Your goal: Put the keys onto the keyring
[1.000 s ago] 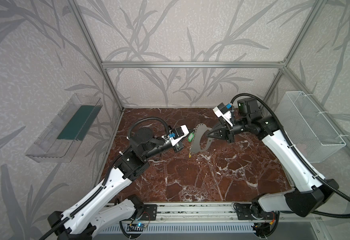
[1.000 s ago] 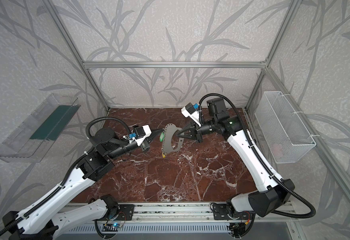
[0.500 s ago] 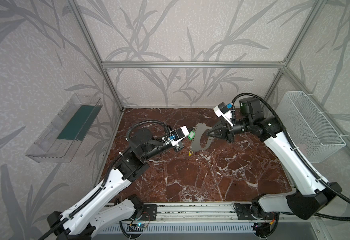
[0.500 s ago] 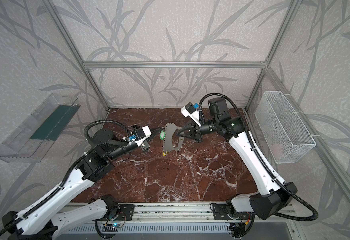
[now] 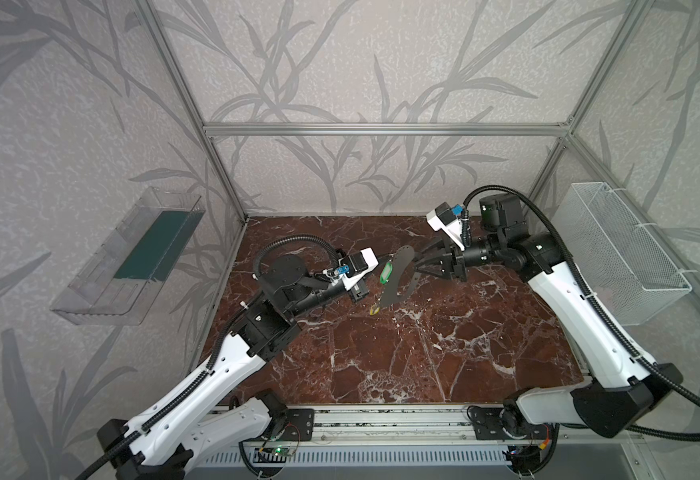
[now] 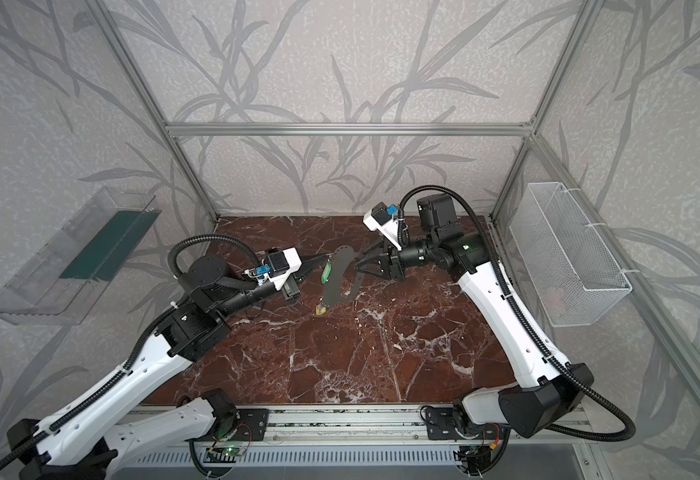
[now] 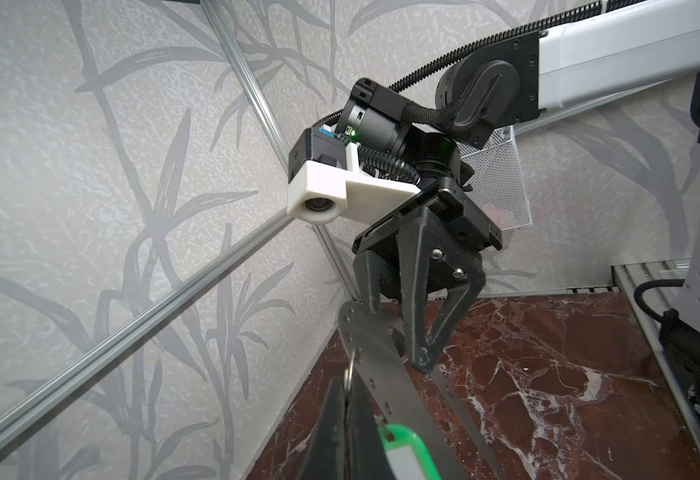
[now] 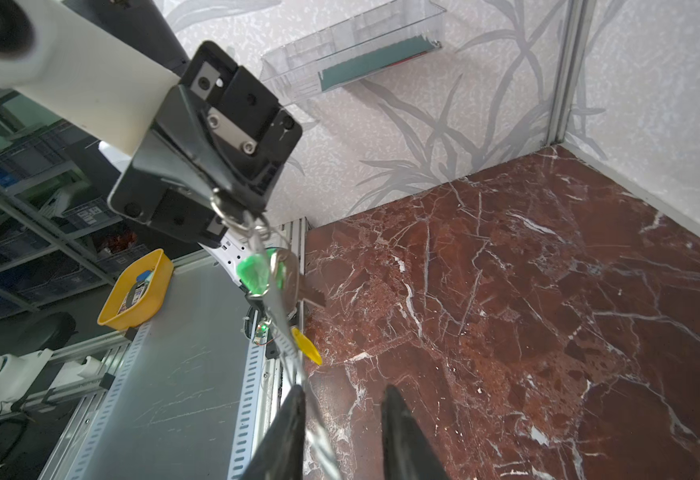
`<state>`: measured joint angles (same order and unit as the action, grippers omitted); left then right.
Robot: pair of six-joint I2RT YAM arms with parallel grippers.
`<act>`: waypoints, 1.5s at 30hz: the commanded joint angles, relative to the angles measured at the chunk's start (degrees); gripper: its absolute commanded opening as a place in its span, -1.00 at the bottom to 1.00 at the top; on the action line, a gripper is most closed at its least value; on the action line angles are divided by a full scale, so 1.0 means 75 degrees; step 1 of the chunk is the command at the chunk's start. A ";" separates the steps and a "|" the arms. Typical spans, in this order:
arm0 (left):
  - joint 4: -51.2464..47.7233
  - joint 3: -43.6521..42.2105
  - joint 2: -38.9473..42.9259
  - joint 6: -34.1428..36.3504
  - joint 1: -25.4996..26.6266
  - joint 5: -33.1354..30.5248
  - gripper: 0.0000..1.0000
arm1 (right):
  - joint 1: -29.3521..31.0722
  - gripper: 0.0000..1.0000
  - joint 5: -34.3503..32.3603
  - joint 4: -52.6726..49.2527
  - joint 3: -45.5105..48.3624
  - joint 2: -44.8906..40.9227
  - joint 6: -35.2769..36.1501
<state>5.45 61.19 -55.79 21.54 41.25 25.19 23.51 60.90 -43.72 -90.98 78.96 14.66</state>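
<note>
Nearest me runs the rail (image 5: 381,419) that carries both my arms. Beyond it the red-brown marble counter (image 5: 423,353) stretches back to leaf-patterned walls (image 5: 340,62) set in a metal frame (image 5: 381,129). A clear tray (image 5: 132,266) hangs on the left wall and a wire basket (image 5: 618,257) on the right.

Over the far half of the counter the keyring (image 5: 393,289) is up in the air, tilted, between my two end effectors. My left end effector (image 8: 219,199) is pressed together, pinching a small ring, right at the keyring's upper end. The green key dangles beside the plate. My right end effector (image 5: 418,262) is spread, one finger on each side of the keyring's upper part. I cannot tell whether either finger touches it. A yellow tag (image 5: 374,308) sits at the keyring's lower end, and I cannot tell whether it touches the counter.
</note>
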 commanded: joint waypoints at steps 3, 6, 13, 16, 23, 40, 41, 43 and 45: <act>-0.0177 0.0730 -0.0279 -0.1204 0.0017 0.0087 -1.00 | -0.0041 -0.26 -0.0709 0.0780 0.0397 -0.0779 -0.0342; -0.0191 0.0805 -0.0320 -0.1668 0.0007 -0.0162 -1.00 | -0.0046 -0.20 -0.0635 0.1184 0.0722 -0.1121 -0.0443; 0.0452 0.0512 -0.0230 -0.2579 0.0007 -0.1718 -1.00 | -0.0041 -0.08 -0.1913 0.2077 0.1518 -0.1996 -0.1107; 0.0532 0.0484 -0.0226 -0.2857 0.0019 -0.2316 -1.00 | -0.0029 -0.04 -0.2445 0.2561 0.1926 -0.2295 -0.1589; 0.0971 0.0295 -0.0230 -0.3427 0.0083 -0.3848 -1.00 | 0.0877 0.02 -0.4177 0.3467 0.2903 -0.2939 -0.1741; 0.1031 0.0540 -0.0555 -0.3293 0.0625 -0.5090 -1.00 | 0.4913 0.24 -1.0247 0.5764 0.2910 -0.1016 0.0445; 0.1031 0.0557 -0.0543 -0.3276 0.0645 -0.5105 -1.00 | 0.4986 0.25 -1.0405 0.5902 0.2922 -0.0920 0.0575; 0.1031 0.0581 -0.0531 -0.3270 0.0673 -0.5127 -1.00 | 0.5070 0.28 -1.0623 0.6320 0.3045 -0.0814 0.0759; 0.0981 0.0633 -0.0530 -0.3259 0.0687 -0.5162 -1.00 | 0.5155 0.30 -1.0865 0.6772 0.3205 -0.0751 0.1010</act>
<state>10.98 63.40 -60.12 -2.33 45.69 -12.88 61.17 -14.87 -1.17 -67.88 72.99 18.55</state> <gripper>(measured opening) 0.049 0.645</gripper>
